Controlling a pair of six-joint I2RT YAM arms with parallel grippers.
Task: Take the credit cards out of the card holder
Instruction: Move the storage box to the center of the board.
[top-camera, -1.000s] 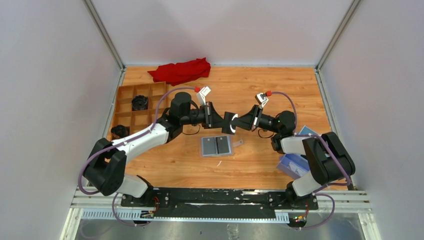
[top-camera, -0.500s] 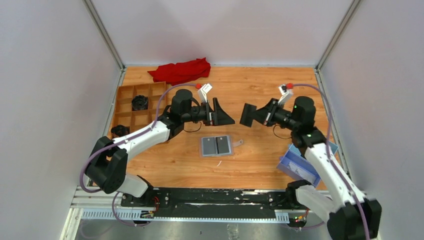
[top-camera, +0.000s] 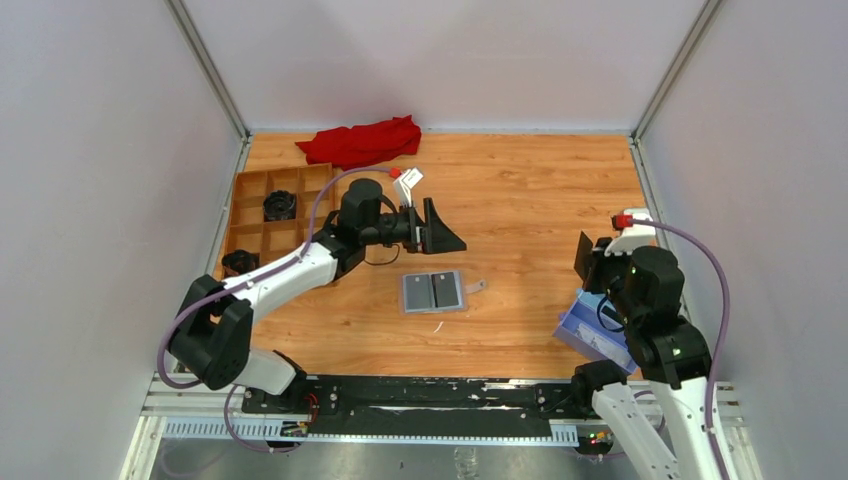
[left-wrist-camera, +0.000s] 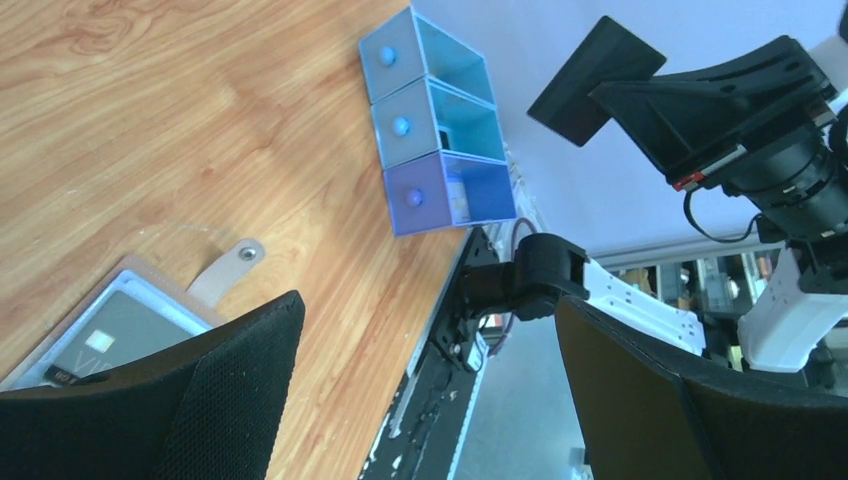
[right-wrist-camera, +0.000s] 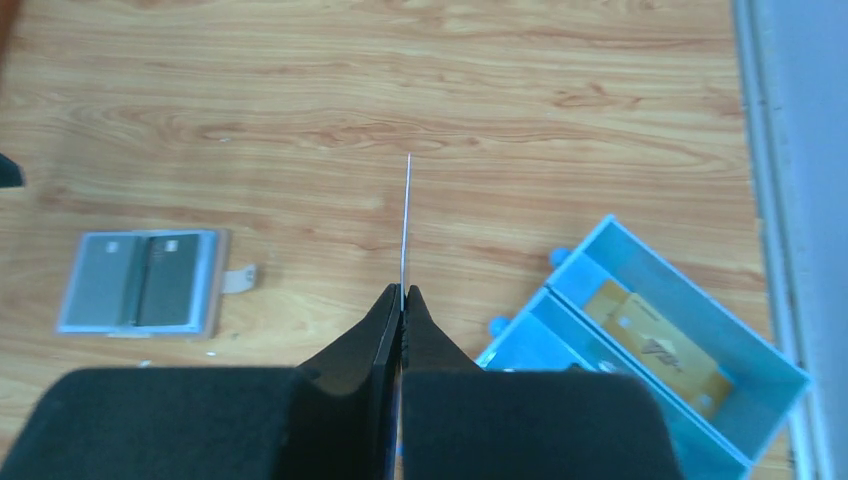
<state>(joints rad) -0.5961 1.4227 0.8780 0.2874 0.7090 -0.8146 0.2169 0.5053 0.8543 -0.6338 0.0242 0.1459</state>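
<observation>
The card holder (top-camera: 433, 291) lies open and flat on the wooden table, grey-blue inside, with dark cards in its pockets; it also shows in the right wrist view (right-wrist-camera: 140, 282) and the left wrist view (left-wrist-camera: 120, 325). My left gripper (top-camera: 447, 228) hovers just behind it, open and empty, with its fingers (left-wrist-camera: 200, 390) wide apart. At the right my right gripper (top-camera: 596, 262) is shut on a black credit card (top-camera: 582, 256), held on edge (right-wrist-camera: 405, 220) above the table beside the blue box (top-camera: 598, 328). The left wrist view shows that card flat-on (left-wrist-camera: 597, 65).
The blue box (right-wrist-camera: 650, 340) has open compartments, one holding a gold card (right-wrist-camera: 660, 345). A brown compartment tray (top-camera: 272, 215) with black items stands at the left, a red cloth (top-camera: 362, 142) at the back. Grey walls close in three sides.
The two grippers met over the table's middle. My left gripper opened and stayed, while my right arm swung right and nearer with the black card, to above the blue box.
</observation>
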